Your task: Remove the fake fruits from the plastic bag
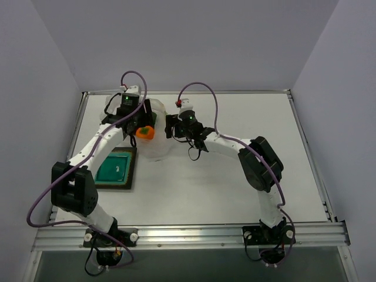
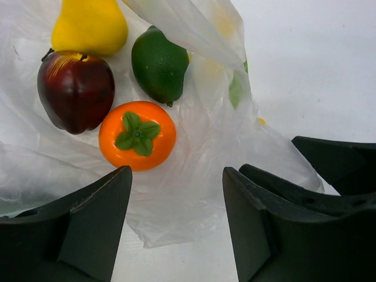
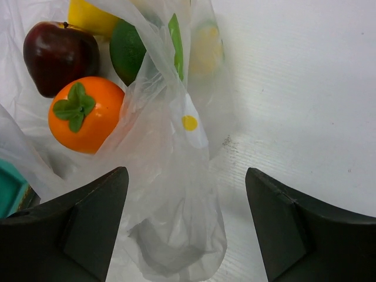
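Note:
The plastic bag (image 2: 194, 194) lies crumpled on the white table with its mouth spread wide. On its film rest the fake fruits: a yellow pear (image 2: 89, 26), a dark red apple (image 2: 75, 89), a green fruit (image 2: 158, 63) and an orange one with a green leaf cap (image 2: 137, 135). My left gripper (image 2: 176, 200) is open just short of the orange fruit, over the bag's edge, holding nothing. My right gripper (image 3: 187, 200) is open too, and a loose loop of the bag (image 3: 176, 235) lies between its fingers, ungripped. From above, the left gripper is over the bag (image 1: 158, 147) and the right one at its right edge.
A green square tray with a dark rim (image 1: 116, 168) sits on the table near the left arm, just in front of the bag. Its corner (image 3: 9, 188) shows at the left edge of the right wrist view. Grey walls enclose the table.

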`<state>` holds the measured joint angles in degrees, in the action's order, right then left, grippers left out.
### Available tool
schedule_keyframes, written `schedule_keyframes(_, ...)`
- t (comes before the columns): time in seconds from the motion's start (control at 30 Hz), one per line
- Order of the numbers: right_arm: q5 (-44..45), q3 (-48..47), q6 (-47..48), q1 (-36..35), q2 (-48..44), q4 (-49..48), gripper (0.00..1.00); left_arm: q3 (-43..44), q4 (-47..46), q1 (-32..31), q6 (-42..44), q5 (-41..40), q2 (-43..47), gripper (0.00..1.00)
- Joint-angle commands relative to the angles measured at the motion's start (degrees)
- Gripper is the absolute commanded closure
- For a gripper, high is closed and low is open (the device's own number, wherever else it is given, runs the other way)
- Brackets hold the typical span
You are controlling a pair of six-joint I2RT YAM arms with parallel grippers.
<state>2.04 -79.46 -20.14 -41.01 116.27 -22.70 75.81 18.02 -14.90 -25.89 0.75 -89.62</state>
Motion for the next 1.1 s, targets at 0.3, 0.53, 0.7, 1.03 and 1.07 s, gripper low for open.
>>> schedule_keyframes(0.3, -4.15, 3.17, -1.83, -0.03, -3.77, -5.33, 0.41, 2.23, -1.50, -0.57, 0.05, -8.75, -8.46, 0.27)
schedule_keyframes(0.53, -5.91, 5.19, -1.83, -0.03, -4.21, -6.04, 0.40, 2.41, -1.67, -0.49, -0.04, -7.61, -12.50, 0.22)
schedule_keyframes(0.7, -7.14, 4.84, -1.83, -0.12, -3.24, -6.48, 0.37, 1.80, -3.25, -0.05, -0.30, -7.61, -13.64, 0.18)
schedule_keyframes(1.03, -7.32, 4.58, -1.22, -0.12, -2.89, -5.95, 0.32, 1.97, -7.21, 2.77, -0.65, -4.45, -18.04, 0.14)
schedule_keyframes(1.07, -7.32, 4.49, -1.13, -0.03, -2.80, -5.87, 0.32, 1.89, -7.21, 2.77, -0.57, -4.45, -18.22, 0.13)
